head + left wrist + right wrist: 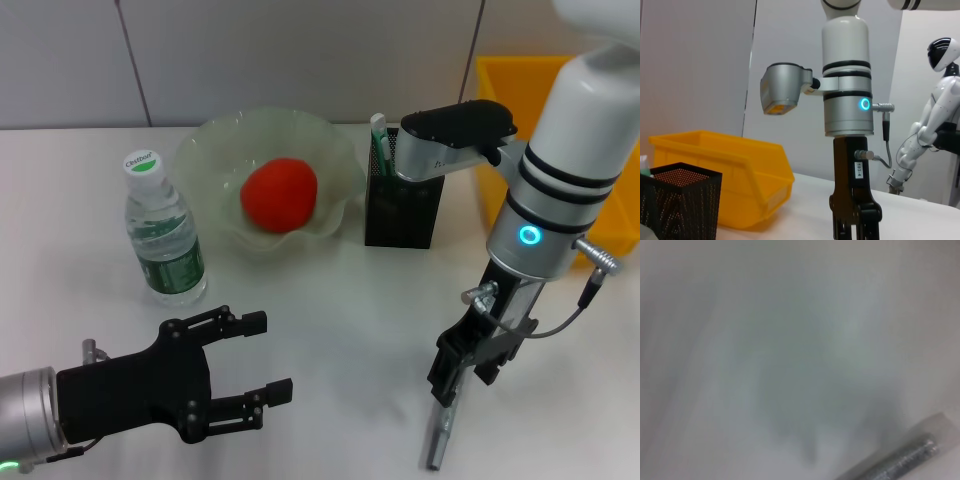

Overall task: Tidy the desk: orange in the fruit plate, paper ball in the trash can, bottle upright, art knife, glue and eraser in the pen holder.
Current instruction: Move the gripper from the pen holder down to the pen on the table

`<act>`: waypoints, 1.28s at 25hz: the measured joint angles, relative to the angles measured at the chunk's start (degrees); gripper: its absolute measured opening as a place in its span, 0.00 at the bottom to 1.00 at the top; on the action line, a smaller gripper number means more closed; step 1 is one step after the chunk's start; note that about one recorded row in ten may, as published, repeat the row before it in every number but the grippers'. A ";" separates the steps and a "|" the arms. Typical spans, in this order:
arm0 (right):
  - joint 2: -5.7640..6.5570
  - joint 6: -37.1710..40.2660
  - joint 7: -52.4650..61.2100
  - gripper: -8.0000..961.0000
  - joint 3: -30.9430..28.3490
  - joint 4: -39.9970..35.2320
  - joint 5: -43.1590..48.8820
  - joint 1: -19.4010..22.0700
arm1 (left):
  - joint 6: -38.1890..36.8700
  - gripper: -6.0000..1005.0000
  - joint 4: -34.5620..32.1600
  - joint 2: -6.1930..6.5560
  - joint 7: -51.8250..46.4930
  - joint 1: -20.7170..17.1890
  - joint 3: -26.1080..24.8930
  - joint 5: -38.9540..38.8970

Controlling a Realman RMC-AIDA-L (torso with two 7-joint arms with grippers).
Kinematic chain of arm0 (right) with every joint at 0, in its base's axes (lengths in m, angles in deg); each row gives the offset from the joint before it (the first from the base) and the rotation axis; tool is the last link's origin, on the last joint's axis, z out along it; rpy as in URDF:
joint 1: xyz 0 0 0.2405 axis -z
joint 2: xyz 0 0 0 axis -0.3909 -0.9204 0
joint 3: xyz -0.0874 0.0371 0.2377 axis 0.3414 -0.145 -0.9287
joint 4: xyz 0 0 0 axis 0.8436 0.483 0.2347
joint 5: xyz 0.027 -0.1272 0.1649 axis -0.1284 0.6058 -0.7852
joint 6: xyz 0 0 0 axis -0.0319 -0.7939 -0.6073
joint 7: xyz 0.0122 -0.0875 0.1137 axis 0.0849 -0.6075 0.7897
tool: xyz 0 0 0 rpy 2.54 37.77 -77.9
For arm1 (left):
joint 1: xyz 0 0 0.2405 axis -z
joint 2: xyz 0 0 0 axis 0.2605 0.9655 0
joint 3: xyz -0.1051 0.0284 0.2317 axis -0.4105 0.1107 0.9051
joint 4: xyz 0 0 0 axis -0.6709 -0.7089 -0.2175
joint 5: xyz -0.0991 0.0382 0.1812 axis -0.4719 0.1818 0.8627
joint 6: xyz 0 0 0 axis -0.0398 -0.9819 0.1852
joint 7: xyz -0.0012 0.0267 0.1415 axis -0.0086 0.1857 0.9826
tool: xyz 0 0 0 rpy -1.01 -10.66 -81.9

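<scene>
Head camera overhead; wrist cameras low, close.

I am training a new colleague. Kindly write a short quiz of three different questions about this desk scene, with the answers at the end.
1. True or false: the orange lies in the fruit plate.
2. Multiple choice: the bottle is (A) lying on its side, (B) standing upright with its cap on, (C) inside the trash can.
3. Short answer: which gripper is right down at the grey art knife on the table, and where is the other one?

Key
1. True.
2. B.
3. The right gripper; its jaws meet the knife's upper end. The left gripper is open in front of the bottle, holding nothing.
</scene>
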 joint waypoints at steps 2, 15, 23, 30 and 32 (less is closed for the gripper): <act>0.00 -0.36 0.01 0.67 0.01 0.32 -0.28 0.00 | 0.00 0.80 0.04 -0.02 0.05 -0.04 -0.05 -0.03; -0.08 -2.76 0.48 0.67 4.97 0.97 -0.91 -0.33 | -1.29 0.80 -0.02 0.00 -0.13 -0.35 -0.11 -0.20; -0.09 -4.04 0.95 0.67 13.98 -0.10 -6.07 -0.08 | -1.30 0.80 -0.02 0.01 -0.10 -0.54 -0.09 -0.33; -0.08 -4.14 2.20 0.68 16.88 -2.37 -6.96 0.54 | -1.34 0.80 -0.02 0.08 0.10 -0.86 -0.09 -0.71; -0.08 -4.13 2.21 0.68 17.48 -2.50 -7.60 0.60 | -1.36 0.80 -0.02 0.11 0.11 -0.86 -0.08 -0.74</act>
